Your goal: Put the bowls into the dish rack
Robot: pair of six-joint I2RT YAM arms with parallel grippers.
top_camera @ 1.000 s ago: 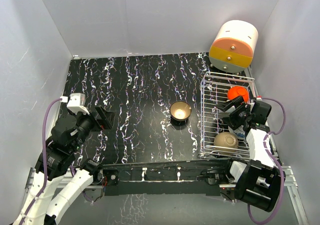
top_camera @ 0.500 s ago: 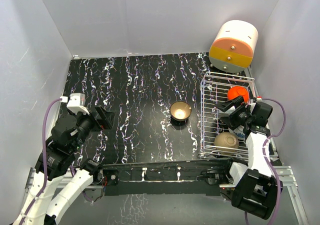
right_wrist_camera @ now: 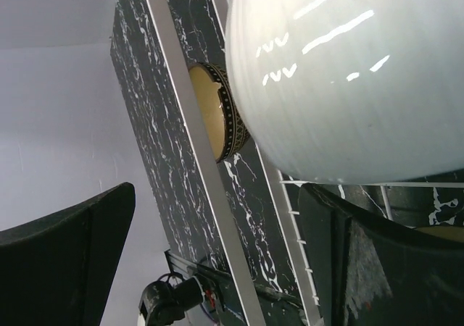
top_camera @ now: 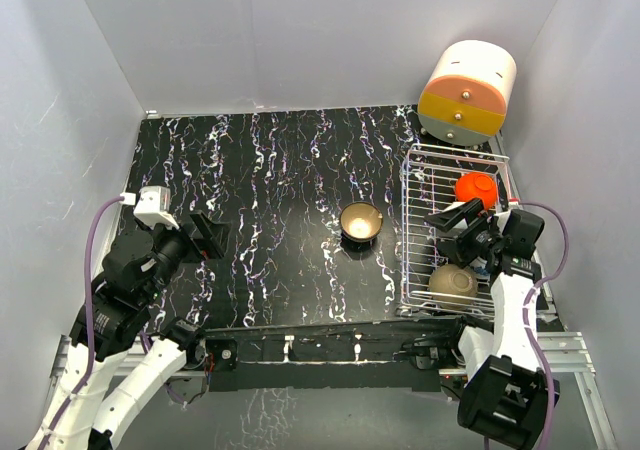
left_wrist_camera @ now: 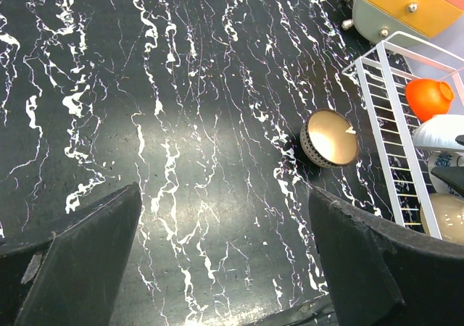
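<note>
- Black marble-patterned table (top_camera: 270,170) is seen boxed in by plain pale walls, with an orange-and-cream drum box (top_camera: 468,92) parked at the far right corner.
- Along the right side the dish rack (top_camera: 412,250) is filling up. The red bowl (top_camera: 476,186) is seated at its far end and the tan-outside bowl (top_camera: 452,283) lies upside down at its near end.
- The white bowl (right_wrist_camera: 348,72) is shown huge in the right wrist view, lying inside the rack wires. The blue-and-white bowl (left_wrist_camera: 437,165) is only glimpsed beside it, mostly hidden by the arm.
- Change is spotted on the right: over the last second the right gripper (top_camera: 452,232) has been lifted off the rack and its arm pulled back toward the near edge.
- Its jaws are spread wide with nothing between them, so the white bowl is judged released and that placement done.
- The tan-gold bowl (top_camera: 360,222) has not been moved. It sits upright on the table just left of the rack, the only bowl seen outside it.
- Over on the left, the left gripper (left_wrist_camera: 225,195) is held wide apart and empty above bare table, well away from that bowl.
- One pickup and placement is judged to be left.
</note>
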